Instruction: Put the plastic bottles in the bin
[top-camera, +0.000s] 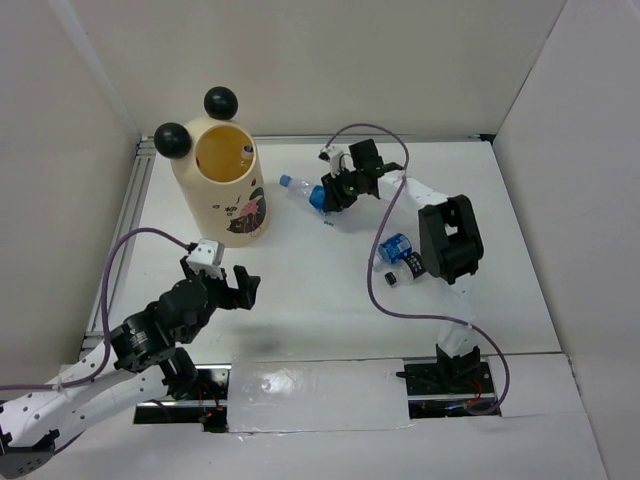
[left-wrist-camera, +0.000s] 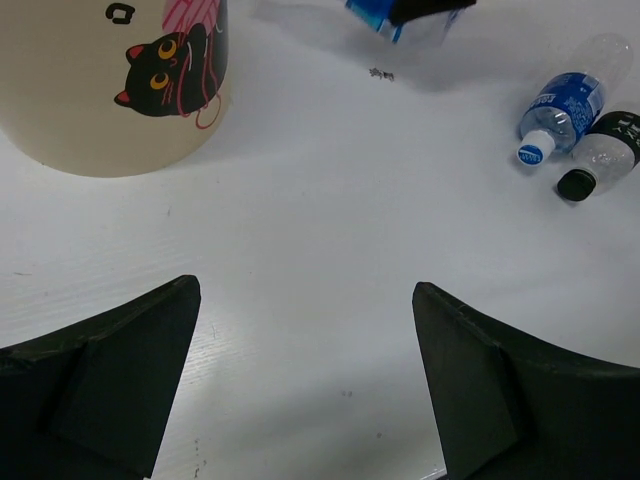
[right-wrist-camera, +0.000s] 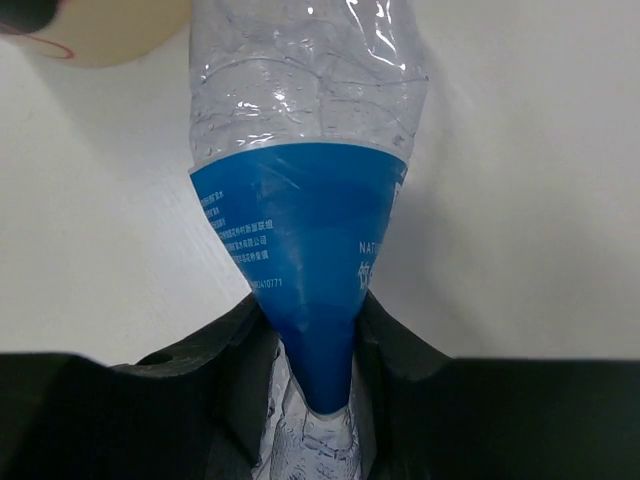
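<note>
Cream plastic bin is noted upper left in the top view, mouth open upward. Just right of it, a blue-labelled bottle is clamped in the right pincer, cap end toward the bin; this is judged to be a hold for dropping it in. The left pincer is seen lower left, clear of that path. White surface is noted beneath.

Left wrist view: the pincer fingers are spread apart, with nothing between them. A second blue-labelled bottle and a black-labelled bottle are seen lying side by side, upper right.

Right wrist view: the held bottle's label is squeezed narrow between the jaws, so the grip is judged firm.
</note>
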